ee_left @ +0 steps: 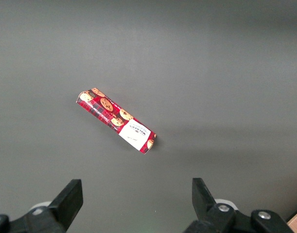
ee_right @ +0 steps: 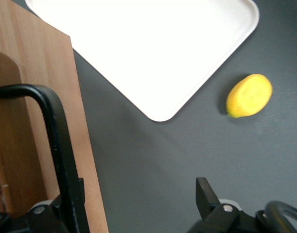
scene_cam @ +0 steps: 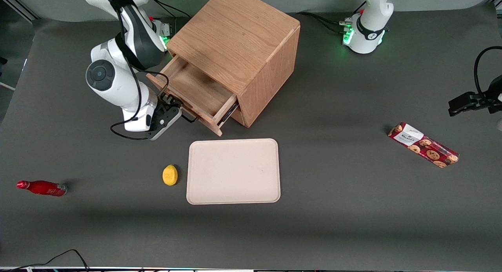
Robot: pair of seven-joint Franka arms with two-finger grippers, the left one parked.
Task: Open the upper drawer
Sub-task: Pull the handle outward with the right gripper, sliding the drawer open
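The upper drawer (scene_cam: pixel 196 95) was light-brown oak grain with a black handle (ee_right: pixel 56 145), and the gripper (scene_cam: pixel 166 121) beside it was black and grey. Nearer the camera than the drawer lay a cream tray (scene_cam: pixel 233 171), a yellow lemon (scene_cam: pixel 170 175) and a red bottle (scene_cam: pixel 42 188).

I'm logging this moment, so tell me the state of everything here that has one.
upper drawer: pulled well out, nothing visible inside.
drawer handle: not gripped.
gripper: open, just in front of the drawer handle, one finger either side of it.
red bottle: lying on its side, capped.
cookie box: lying flat, closed.
tray: flat, bare.
lemon: resting beside the tray.
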